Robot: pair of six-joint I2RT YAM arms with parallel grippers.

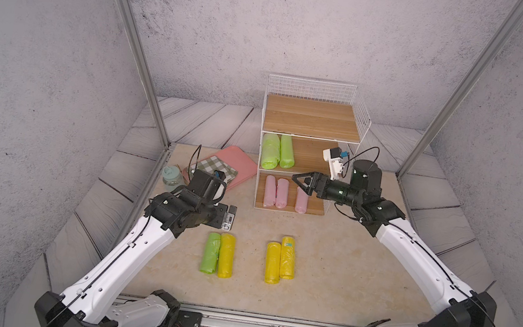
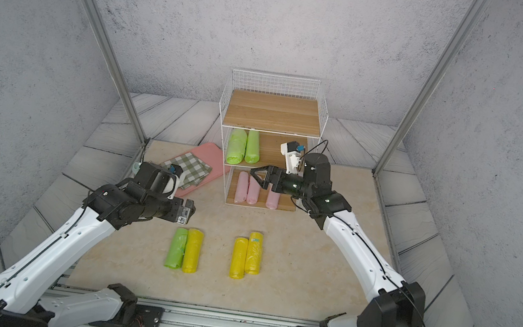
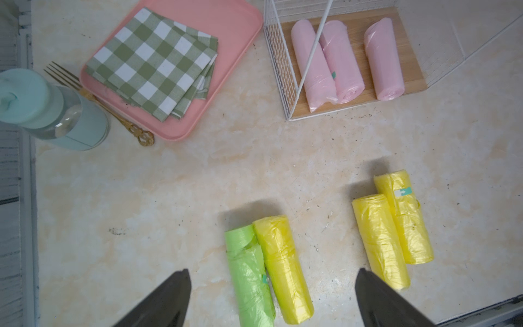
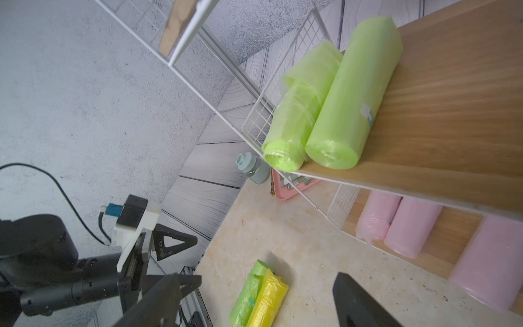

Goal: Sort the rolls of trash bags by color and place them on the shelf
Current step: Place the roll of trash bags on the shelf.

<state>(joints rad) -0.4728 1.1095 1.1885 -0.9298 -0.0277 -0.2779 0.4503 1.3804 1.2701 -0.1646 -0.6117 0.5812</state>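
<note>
The shelf (image 1: pixel 311 119) stands at the back, its top board bare. Two green rolls (image 1: pixel 278 152) lie on its middle tier and three pink rolls (image 1: pixel 282 193) on the bottom tier. On the table lie a green roll (image 1: pixel 211 253) touching a yellow roll (image 1: pixel 226 255), and to their right two more yellow rolls (image 1: pixel 280 260) side by side. My right gripper (image 1: pixel 299 185) hovers open and empty in front of the shelf, level with the middle board's edge. My left gripper (image 3: pixel 273 271) is open and empty above the green and yellow pair (image 3: pixel 268 271).
A pink tray (image 1: pixel 242 165) with a folded green-white checkered cloth (image 1: pixel 217 168) lies left of the shelf. A teal bottle (image 1: pixel 170 177) and a gold fork (image 3: pixel 99 99) sit beside it. Metal frame posts (image 1: pixel 147 78) rise at both back corners.
</note>
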